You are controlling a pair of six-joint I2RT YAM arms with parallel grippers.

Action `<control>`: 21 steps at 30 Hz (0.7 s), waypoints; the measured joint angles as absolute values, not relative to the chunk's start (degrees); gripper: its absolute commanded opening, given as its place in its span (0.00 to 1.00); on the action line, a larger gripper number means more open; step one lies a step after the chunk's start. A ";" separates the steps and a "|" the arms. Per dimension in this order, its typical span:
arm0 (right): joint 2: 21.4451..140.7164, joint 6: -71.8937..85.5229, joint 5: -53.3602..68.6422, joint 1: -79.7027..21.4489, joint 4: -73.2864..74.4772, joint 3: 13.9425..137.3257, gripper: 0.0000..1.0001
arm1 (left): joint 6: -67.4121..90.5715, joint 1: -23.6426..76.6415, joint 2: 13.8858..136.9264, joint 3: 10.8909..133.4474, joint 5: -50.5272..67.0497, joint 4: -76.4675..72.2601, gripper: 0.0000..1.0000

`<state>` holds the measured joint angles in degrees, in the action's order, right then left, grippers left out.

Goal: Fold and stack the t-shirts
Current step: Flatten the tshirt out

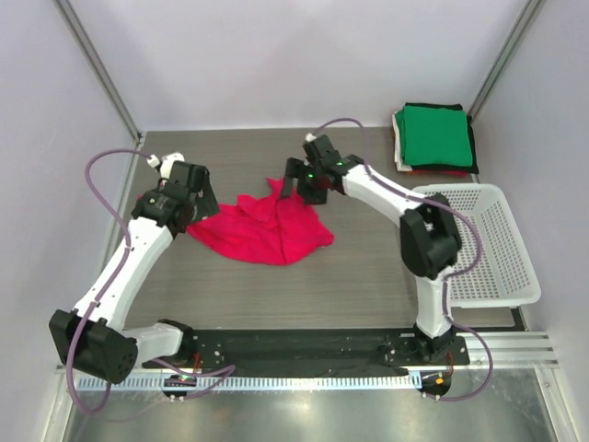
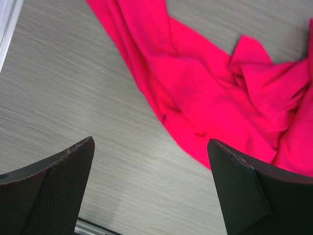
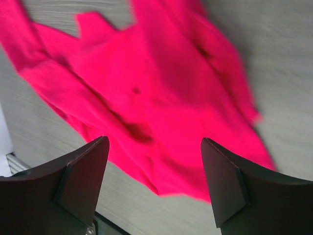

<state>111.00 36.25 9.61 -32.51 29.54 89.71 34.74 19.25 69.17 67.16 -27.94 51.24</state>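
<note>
At the worktop [image 1: 368,285] centre, shading toward 9 o'clock: one red-pink t-shirt [image 1: 262,230], unfolded, lying crumpled and creased flat on the surface, with a small peak of cloth at its 12 o'clock edge.

At the 1 o'clock corner: a stack of folded t-shirts [image 1: 434,136]. Green square on top, black under it, white edges showing on the 9 o'clock side, a red strip along the near edge.

At 3 o'clock: white mesh basket [image 1: 497,267], long side running near to far. Its mesh floor and walls show throughout. The right arm's elbow overlaps its 9 o'clock rim in the top view. The stack sits just beyond its far end, outside it.

Left gripper [image 2: 151,144]: at the red-pink shirt's 9 o'clock edge. Fingers [image 2: 58,181] spread wide, nothing between them. Bare worktop lies below them, with the shirt's hem just beyond.

Right gripper [image 3: 154,142]: at the shirt's 1 o'clock edge, beside the peak. Fingers [image 3: 230,181] spread wide, gripping nothing. The cloth lies beneath and between them.
</note>
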 measured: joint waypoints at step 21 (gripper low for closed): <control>133.43 37.82 7.53 -43.05 33.52 111.72 0.72 | 30.96 9.58 57.14 58.48 -20.80 49.58 0.97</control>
<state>133.43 37.82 7.53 -43.05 33.52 111.72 30.96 9.58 57.14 58.48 -20.80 49.58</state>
